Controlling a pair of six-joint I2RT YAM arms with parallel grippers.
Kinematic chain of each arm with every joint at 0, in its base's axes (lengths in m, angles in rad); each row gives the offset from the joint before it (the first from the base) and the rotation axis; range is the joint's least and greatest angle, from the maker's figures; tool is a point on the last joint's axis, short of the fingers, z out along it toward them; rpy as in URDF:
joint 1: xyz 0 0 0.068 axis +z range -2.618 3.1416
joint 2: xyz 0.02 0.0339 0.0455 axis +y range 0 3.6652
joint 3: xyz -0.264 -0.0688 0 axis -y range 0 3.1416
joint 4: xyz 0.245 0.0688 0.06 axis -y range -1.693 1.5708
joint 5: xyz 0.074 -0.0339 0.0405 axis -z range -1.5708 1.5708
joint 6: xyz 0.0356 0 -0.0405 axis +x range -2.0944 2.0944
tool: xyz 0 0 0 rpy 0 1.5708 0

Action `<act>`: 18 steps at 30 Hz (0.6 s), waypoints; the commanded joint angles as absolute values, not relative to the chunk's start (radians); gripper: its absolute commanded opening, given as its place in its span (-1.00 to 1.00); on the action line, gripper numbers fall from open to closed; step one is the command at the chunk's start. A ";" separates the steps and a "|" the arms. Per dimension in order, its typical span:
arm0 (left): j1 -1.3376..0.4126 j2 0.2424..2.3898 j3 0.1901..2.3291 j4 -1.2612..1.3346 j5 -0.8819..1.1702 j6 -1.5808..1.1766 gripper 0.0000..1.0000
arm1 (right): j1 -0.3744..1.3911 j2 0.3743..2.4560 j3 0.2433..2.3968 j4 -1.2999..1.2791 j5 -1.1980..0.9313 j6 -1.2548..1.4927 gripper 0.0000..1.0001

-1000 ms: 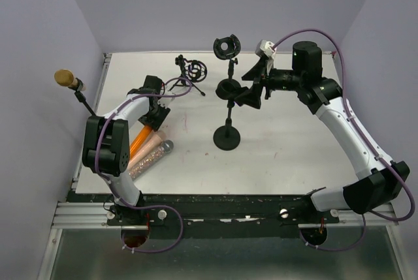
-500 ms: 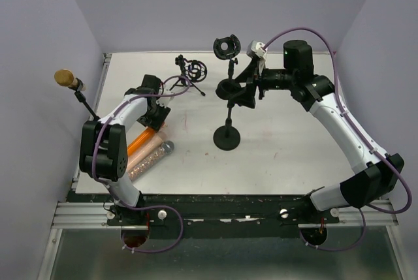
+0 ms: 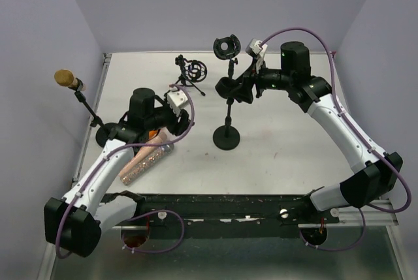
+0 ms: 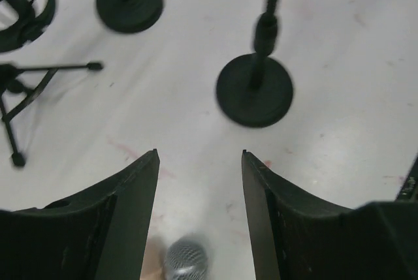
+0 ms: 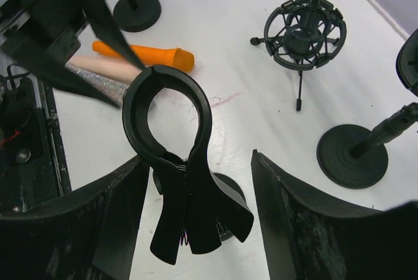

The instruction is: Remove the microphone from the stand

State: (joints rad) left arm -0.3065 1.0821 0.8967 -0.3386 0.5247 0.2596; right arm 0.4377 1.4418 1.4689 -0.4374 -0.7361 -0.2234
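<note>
A gold-headed microphone (image 3: 65, 77) sits in a clip on a thin stand at the far left; its base (image 3: 104, 135) is on the table. My left gripper (image 3: 173, 125) is open and empty, well above the silver mesh head (image 4: 186, 262) of a glittery pink microphone (image 3: 140, 162) lying on the table. An orange microphone (image 5: 144, 55) lies beside it. My right gripper (image 3: 230, 91) is open, its fingers on either side of the empty black clip (image 5: 166, 117) atop the centre stand (image 3: 226, 138). In the wrist views the left gripper (image 4: 199, 156) and the right gripper (image 5: 200, 156) both show wide gaps.
A shock mount on a small tripod (image 3: 192, 71) and a second stand with an empty round holder (image 3: 226, 46) stand at the back. The centre stand's base (image 4: 255, 91) lies just ahead of my left gripper. Walls close in on the left, back and right.
My left arm has lifted its gripper up and right, away from the lying microphones' heads. My right gripper has barely moved and is still at the centre stand's clip.
</note>
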 commanded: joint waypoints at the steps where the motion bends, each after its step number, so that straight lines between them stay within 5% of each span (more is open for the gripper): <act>1: -0.449 1.127 0.766 0.073 0.770 0.183 0.23 | 0.442 1.443 1.442 -0.393 -0.618 -0.117 0.40; 8: -0.624 1.371 0.752 0.513 0.585 -0.046 0.27 | 0.437 1.443 1.425 -0.434 -0.611 -0.080 0.32; 13: -0.684 1.466 0.810 0.561 0.537 -0.077 0.22 | 0.436 1.450 1.422 -0.426 -0.620 -0.069 0.29; 18: -0.701 1.516 0.839 0.519 0.463 -0.041 -0.27 | 0.433 1.460 1.422 -0.423 -0.626 -0.060 0.29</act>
State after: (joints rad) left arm -0.6914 1.4818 0.7994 0.4656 0.5541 -0.0448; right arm 0.4374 1.4422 1.4319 -0.4236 -0.6449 -0.0822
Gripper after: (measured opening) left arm 0.515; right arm 0.644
